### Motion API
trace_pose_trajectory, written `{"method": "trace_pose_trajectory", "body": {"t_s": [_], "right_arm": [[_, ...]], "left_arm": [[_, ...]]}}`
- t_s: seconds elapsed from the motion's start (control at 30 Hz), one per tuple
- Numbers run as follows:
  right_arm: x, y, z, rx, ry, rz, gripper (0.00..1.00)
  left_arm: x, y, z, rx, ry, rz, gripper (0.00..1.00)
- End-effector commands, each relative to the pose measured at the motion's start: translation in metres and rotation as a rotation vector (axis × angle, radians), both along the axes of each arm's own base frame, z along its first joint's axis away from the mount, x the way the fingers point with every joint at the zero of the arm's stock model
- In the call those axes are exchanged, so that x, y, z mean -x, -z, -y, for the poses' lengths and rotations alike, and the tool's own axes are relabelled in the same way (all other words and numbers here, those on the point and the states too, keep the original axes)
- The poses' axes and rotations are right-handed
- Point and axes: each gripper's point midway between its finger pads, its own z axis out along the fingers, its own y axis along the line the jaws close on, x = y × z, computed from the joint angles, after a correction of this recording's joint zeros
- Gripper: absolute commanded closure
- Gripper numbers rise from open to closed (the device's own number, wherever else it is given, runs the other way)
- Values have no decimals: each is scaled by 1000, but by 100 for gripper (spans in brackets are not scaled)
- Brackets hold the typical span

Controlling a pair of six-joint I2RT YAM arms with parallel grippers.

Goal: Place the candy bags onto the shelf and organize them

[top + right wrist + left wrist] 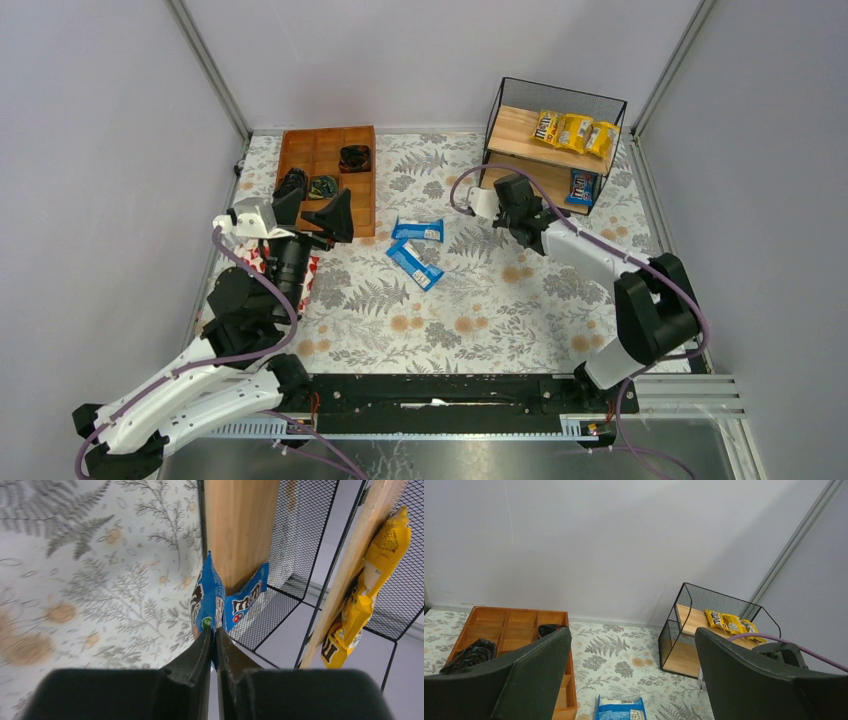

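- Right gripper (214,634): fingers pinched tight on the edge of a blue candy bag (206,596). The bag is seen edge-on in the wrist view and is hidden by the gripper in the top view.
- Held bag sits at the open front of the shelf (518,128), at the lower board. Can't tell if it rests on the wood.
- Second blue bag (583,185) lies on the lower board, just beside the held one and maybe touching it.
- Three yellow bags (574,132) lie in a row on the upper board, toward its right end.
- Right arm reaches from its base at the near right edge, across to the shelf front.
- Left gripper (633,632): fingers spread wide, nothing between them. It hangs above the cloth, beside the wooden tray (315,150).
- Two more blue bags (415,248) lie flat on the fern-print tablecloth (480,300) mid-table, close together. They are between the tray and the shelf and well apart from both grippers.
- Tray is at the far left, with dark items in a few compartments.
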Motion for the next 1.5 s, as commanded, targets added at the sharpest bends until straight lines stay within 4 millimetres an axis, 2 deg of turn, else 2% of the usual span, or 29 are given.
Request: {"method": "trace_pose_trajectory", "body": {"t_s": [0.0,0.2,0.3,0.43,0.6,0.83,1.17,1.47], "right_arm": [[-41,-3,-1,36,-83,77,87],[-75,5,11,62,-96,131,87],[-82,9,14,90,-113,137,86],[-81,10,18,126,-118,128,86],[-71,-25,12,60,-137,170,84],[-64,-22,20,100,-140,147,84],[-82,10,36,150,-143,127,84],[-80,44,42,105,-166,74,82]], "left_arm": [[-2,-2,2,4,-9,16,1],[-5,3,4,-18,-21,9,1],[-6,4,4,-19,-28,7,1],[-8,6,3,-39,-44,7,1],[-9,9,10,-44,-24,1,1],[-10,10,12,-51,-18,-3,1],[-10,10,12,-52,-21,-4,1],[-10,10,12,-52,-19,-3,1]]}}
